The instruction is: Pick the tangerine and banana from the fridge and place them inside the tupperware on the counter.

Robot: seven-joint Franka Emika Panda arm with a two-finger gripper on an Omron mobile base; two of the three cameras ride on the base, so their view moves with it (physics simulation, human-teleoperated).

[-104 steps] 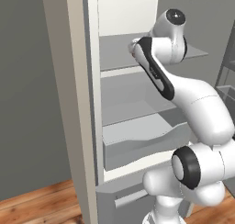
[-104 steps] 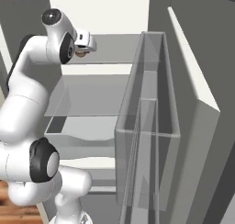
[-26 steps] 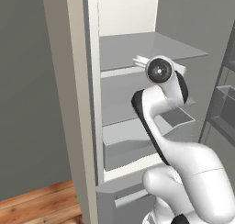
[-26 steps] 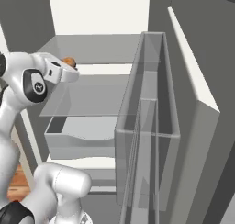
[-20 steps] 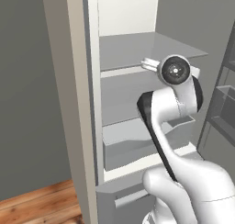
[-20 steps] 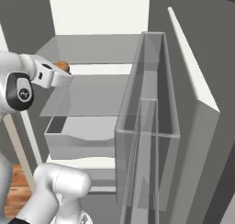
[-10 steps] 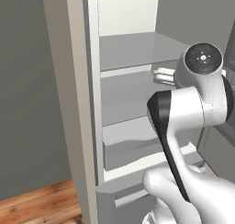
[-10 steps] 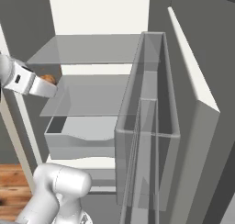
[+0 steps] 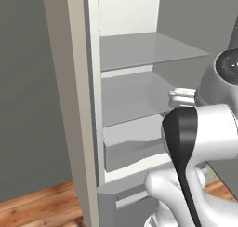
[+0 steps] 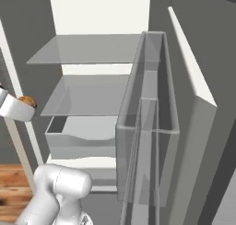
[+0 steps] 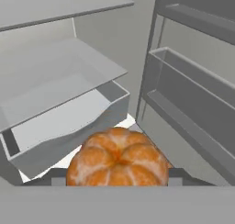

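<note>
Open fridge [image 9: 130,82] w/ bare grey shelves & a drawer [image 11: 64,126]; white arm [image 9: 204,133] swung out in front of it. Fingers [image 11: 117,179] clasp the tangerine [image 11: 118,161], held clear of the shelves, outside the fridge. Best to carry it level, grip unchanged, toward the worktop tupperware; release only once low over it.
</note>
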